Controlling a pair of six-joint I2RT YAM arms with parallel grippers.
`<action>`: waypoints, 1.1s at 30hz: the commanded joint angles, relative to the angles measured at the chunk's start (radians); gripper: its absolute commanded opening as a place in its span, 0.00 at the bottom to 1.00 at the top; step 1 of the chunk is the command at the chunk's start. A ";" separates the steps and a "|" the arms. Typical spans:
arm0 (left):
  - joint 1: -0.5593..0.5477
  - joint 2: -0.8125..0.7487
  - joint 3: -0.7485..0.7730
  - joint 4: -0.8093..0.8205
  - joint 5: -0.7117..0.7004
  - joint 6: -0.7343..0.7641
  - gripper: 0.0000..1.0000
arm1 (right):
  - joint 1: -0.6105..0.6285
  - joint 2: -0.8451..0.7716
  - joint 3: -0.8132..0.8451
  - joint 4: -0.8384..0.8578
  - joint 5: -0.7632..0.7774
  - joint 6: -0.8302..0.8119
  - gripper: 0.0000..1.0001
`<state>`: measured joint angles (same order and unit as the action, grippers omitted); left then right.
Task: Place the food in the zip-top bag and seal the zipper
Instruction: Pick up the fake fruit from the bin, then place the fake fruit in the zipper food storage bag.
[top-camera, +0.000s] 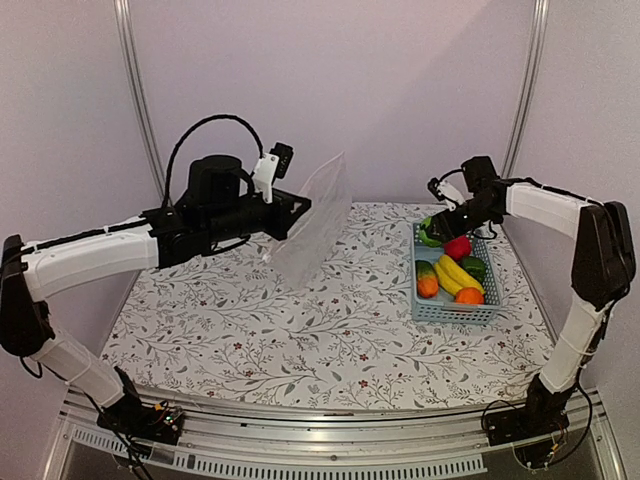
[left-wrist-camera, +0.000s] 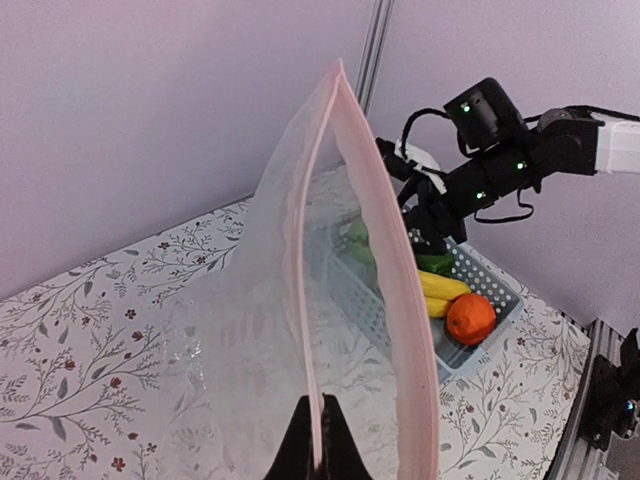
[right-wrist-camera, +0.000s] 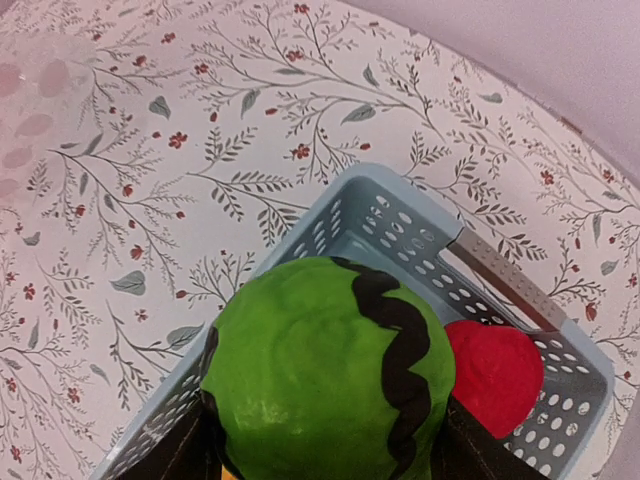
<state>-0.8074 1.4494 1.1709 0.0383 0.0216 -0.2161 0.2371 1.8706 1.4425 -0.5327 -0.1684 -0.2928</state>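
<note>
Risk entry: your right pincer (top-camera: 436, 228) clamps the green round food (right-wrist-camera: 320, 370) above the basket's (top-camera: 455, 312) 11 o'clock corner, and your left pincer (left-wrist-camera: 318, 440) pinches the zip-top bag (left-wrist-camera: 250, 330) upright over the desk (top-camera: 300, 330) at the basket's 9 o'clock, so its slim mouth may snag the wide toy and knock it loose.

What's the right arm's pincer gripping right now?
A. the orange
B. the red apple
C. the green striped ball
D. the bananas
C: in the right wrist view the green striped ball is clamped between the fingers of the right pincer over the basket, while the apple lies in the basket.
</note>
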 joint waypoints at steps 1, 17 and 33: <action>0.009 0.052 -0.017 0.000 0.005 0.002 0.00 | 0.001 -0.260 -0.051 -0.031 -0.114 0.001 0.35; -0.019 0.258 0.113 0.096 0.194 -0.209 0.00 | 0.257 -0.536 0.021 -0.111 -0.501 -0.077 0.34; -0.138 0.219 0.162 0.081 0.082 -0.194 0.00 | 0.343 -0.311 0.134 -0.010 -0.571 -0.017 0.33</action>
<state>-0.9237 1.6962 1.3140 0.1127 0.1379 -0.3882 0.5716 1.5509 1.6096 -0.5797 -0.7425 -0.3275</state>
